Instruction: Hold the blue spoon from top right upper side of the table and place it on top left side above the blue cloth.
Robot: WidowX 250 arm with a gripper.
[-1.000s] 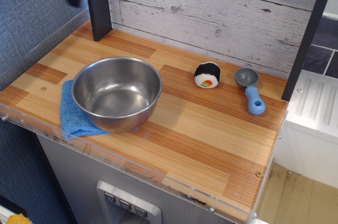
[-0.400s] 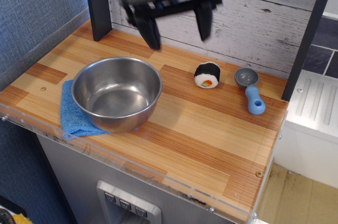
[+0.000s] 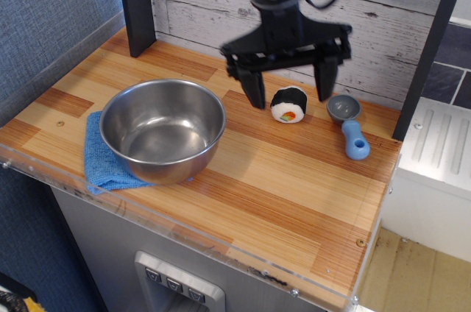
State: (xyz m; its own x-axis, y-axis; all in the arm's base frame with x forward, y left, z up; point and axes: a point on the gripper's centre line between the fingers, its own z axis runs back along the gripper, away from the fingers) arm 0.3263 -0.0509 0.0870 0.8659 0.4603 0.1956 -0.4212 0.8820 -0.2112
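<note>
We see the black claw [image 3: 289, 93] hanging over the striped wooden desk [image 3: 280, 179], fingers spread wide apart, empty, framing the small round sushi toy [image 3: 288, 104]. The short light-blue-handled spoon with grey bowl [image 3: 349, 126] lies just right of the toy, near the desk's right rear. The blue microfibre cloth [image 3: 99, 161] sits front left, under the large steel bowl [image 3: 163, 129].
</note>
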